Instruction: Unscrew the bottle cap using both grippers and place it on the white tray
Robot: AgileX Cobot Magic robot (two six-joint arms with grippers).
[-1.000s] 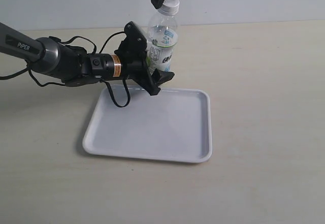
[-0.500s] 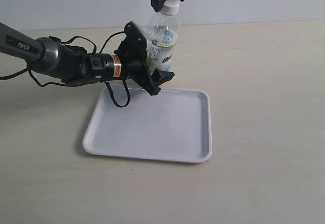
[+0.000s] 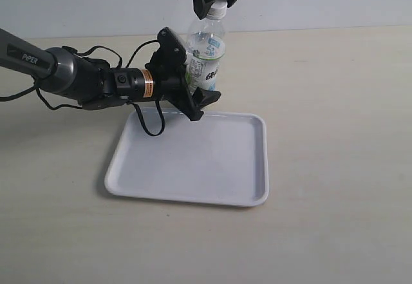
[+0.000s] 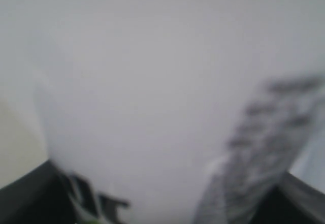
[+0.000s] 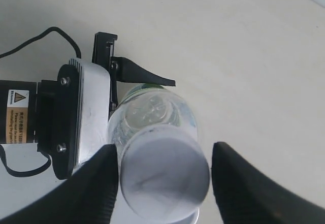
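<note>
The bottle (image 3: pixel 207 55) stands upright at the far edge of the white tray (image 3: pixel 193 168), its white label facing front. My left gripper (image 3: pixel 193 71) reaches in from the left and is shut on the bottle's body; in the left wrist view the blurred bottle label (image 4: pixel 152 92) fills the picture. The bottle cap (image 3: pixel 219 7) is on the bottle's neck. My right gripper (image 3: pixel 217 2) comes down from above and is open, with its fingers on either side of the cap. In the right wrist view one finger (image 5: pixel 96 188) lies against the bottle cap (image 5: pixel 165 176) and the other is a little apart from it.
A black cable (image 3: pixel 151 120) hangs from the left arm over the tray's far left corner. The tray lies on a tan table (image 3: pixel 335 104) with a pale wall (image 3: pixel 322 0) behind. The left arm's grey body (image 3: pixel 71 78) stretches across the left side.
My right gripper has come down slightly, and its fingers still stand on either side of the cap. The left gripper and the bottle have not moved.
</note>
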